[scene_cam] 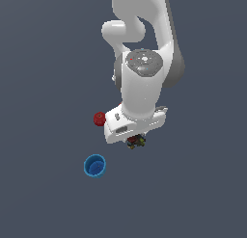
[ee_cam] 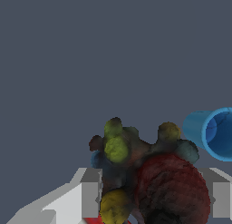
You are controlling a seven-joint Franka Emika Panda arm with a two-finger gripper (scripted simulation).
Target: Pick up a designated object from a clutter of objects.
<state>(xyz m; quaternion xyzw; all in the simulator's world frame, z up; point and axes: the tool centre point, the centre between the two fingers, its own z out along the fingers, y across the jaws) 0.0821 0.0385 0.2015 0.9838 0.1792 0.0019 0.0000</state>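
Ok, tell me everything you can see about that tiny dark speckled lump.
The lump is dark, knobbly and matte, studded with yellow-green bumps and one big dull-red bulge. In the wrist view it sits between the gripper's grey fingers; whether they press it I cannot tell. In the exterior view it peeks out under the white hand, apart from the blue cup.

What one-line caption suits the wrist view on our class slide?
Gripper fingers flank the dark speckled lump, with the blue cup lying nearby.
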